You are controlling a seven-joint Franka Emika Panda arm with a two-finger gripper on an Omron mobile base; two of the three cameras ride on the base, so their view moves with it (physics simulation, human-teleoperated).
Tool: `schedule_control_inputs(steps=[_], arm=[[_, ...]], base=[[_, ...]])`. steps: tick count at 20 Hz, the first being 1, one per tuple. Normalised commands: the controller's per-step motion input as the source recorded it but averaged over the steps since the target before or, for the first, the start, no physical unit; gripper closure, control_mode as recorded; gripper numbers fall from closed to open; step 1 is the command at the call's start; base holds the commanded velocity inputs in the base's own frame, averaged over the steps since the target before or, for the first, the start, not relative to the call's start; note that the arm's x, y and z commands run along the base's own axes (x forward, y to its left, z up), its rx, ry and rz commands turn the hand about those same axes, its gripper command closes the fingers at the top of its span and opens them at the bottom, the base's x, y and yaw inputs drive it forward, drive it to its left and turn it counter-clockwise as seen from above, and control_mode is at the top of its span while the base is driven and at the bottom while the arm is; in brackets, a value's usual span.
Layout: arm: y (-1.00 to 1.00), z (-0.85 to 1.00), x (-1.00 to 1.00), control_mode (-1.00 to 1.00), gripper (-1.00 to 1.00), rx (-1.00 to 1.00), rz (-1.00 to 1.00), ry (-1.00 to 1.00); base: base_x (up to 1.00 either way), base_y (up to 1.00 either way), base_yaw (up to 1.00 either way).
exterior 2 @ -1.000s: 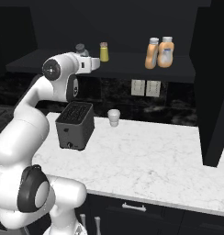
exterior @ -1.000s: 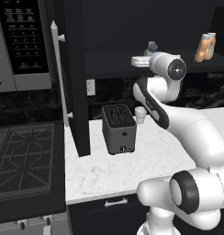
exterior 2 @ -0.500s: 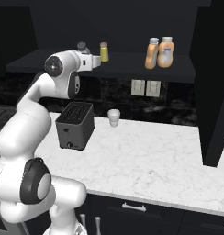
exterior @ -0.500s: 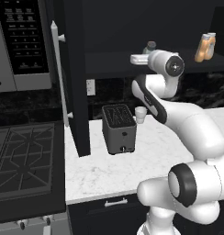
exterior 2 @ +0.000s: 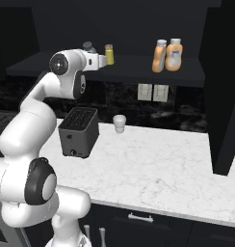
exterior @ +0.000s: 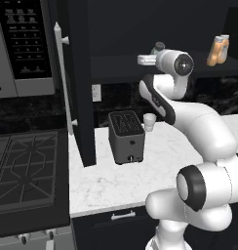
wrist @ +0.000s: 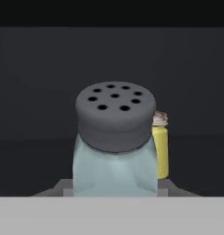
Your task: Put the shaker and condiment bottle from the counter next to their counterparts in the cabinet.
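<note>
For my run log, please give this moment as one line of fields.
phase: placing | gripper: shut on shaker | location: cabinet shelf, beside yellow shaker | two orange bottles: on shelf

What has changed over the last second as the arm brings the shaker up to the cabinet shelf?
The end effector, shut on the shaker, has risen and reached further in towards the yellow shaker. The two orange bottles, toaster and cup have not moved.
</note>
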Motion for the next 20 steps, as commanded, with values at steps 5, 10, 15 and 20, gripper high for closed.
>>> schedule_control_inputs(steps=[5, 10, 15, 20], arm=[[-0.05, 0.00, 0.11, -1.00, 1.00, 0.00, 0.00, 0.00], [-0.07, 0.00, 0.02, -1.00, 1.00, 0.00, 0.00, 0.00], [-0.04, 0.00, 0.00, -1.00, -1.00, 0.00, 0.00, 0.00], [-0.06, 0.00, 0.00, -1.00, -1.00, 0.00, 0.00, 0.00]], base=[[0.00, 0.00, 0.00], [0.00, 0.00, 0.00], [0.00, 0.00, 0.00], [0.00, 0.00, 0.00]])
